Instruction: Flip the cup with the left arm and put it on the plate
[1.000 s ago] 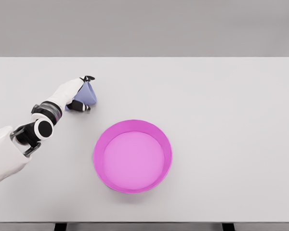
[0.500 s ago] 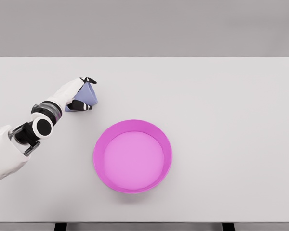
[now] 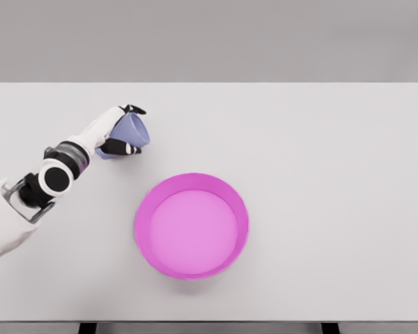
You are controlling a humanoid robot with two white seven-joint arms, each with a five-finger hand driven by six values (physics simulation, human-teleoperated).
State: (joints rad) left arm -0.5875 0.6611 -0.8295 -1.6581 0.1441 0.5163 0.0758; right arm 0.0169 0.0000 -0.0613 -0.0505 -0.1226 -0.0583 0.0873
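Cup (image 3: 134, 131), small and blue-lavender, sits in the left hand (image 3: 117, 132) at the far left of the white table (image 3: 320, 153). Hand's fingers are curled around it: dark fingertips (image 3: 135, 109) show over the cup's far side, another dark-tipped finger w/ white bands lies along its near side, so the cup is pinched btwn them. Cup is tilted, its wider end pointing right and a bit toward the far edge, narrow end tucked toward the palm. Can't tell whether it is touching the table or just above it; a faint shadow lies under it.

Left arm enters from the lower-left corner, white shell w/ a black-and-white round joint at the wrist, forearm angling up and right to the cup.

Plate (image 3: 141, 229), bright magenta, round w/ a raised rim and paler pink floor, lies near centre of the table, a bit toward the near edge. It is well apart from the cup, to the right of it and nearer. Nothing lies in it.

Grey wall runs behind the table's far edge.
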